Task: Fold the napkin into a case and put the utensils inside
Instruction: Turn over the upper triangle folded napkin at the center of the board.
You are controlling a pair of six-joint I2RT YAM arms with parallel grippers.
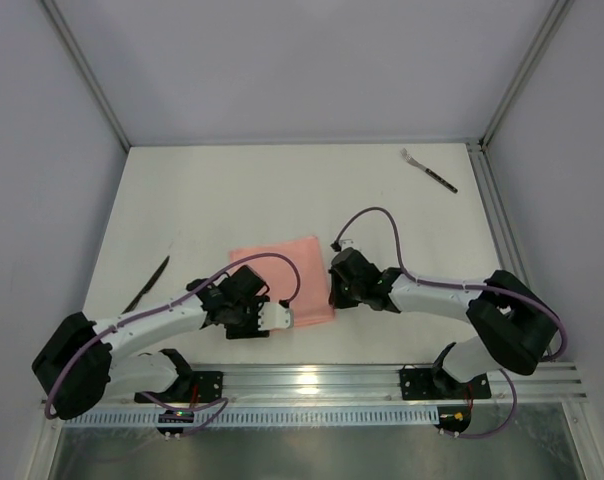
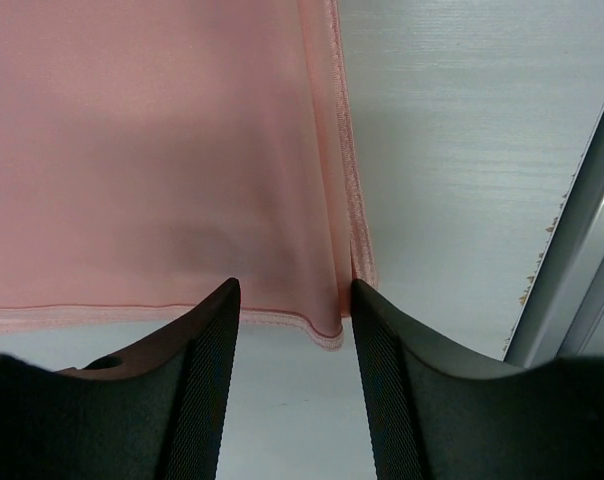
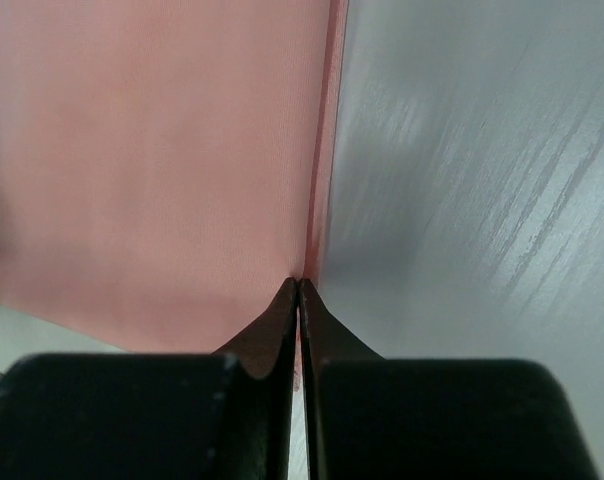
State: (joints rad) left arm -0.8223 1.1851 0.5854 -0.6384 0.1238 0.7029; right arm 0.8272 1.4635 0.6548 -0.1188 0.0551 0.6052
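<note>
Progress: early stage, I judge; napkin [image 1: 282, 275] lies flat on the table [image 1: 212, 200], near the middle, and two layers show at its right edge, so it seems folded once. It is not a narrow case yet.
Left to do: more folds, then the fork goes inside.
Fork [image 1: 429, 170]: one, far right, well apart from the napkin.
Napkin: one.
Left gripper [image 2: 294, 300]: jaws apart, with the napkin's near left corner between them.
Right gripper [image 3: 299, 290]: jaws together, clamped on the napkin's right edge.
Other: one dark slim thing [image 1: 147, 285] at the left; I cannot tell what it is.
</note>
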